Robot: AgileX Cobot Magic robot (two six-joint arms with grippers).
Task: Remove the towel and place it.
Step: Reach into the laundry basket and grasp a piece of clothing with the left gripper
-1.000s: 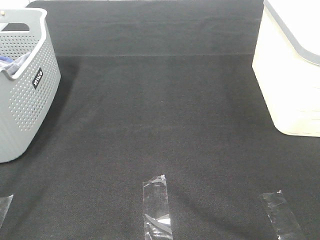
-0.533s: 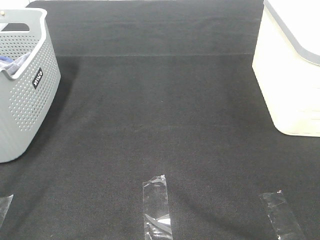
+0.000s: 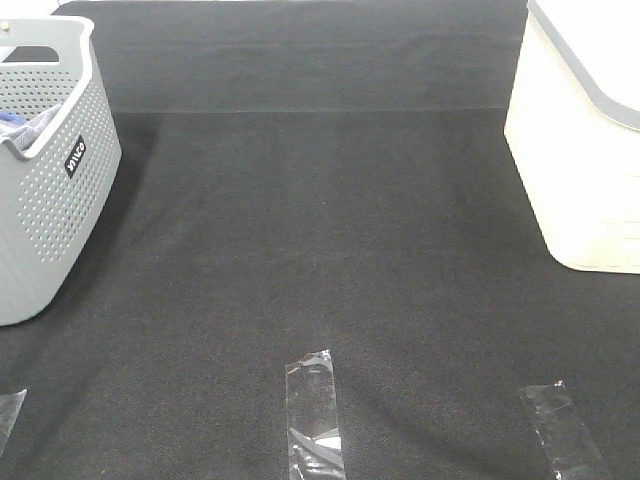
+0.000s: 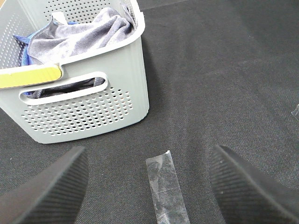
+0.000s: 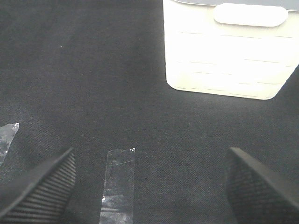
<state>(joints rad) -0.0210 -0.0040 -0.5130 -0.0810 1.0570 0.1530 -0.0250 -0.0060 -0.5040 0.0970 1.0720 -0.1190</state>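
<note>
Clearly, the towel (image 4: 84, 35) lies bunched in the grey basket (image 4: 93, 112) ahead of the nearer left end effector (image 4: 149, 186), open and empty.

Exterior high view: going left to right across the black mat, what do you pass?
In order: grey perforated basket → clear tape strip → cream bin.

staged lab test bench, black felt tabletop (image 3: 330, 230), clear tape markers (image 3: 315, 415), grey laundry basket (image 3: 50, 210), cream bin (image 3: 580, 190)
</note>
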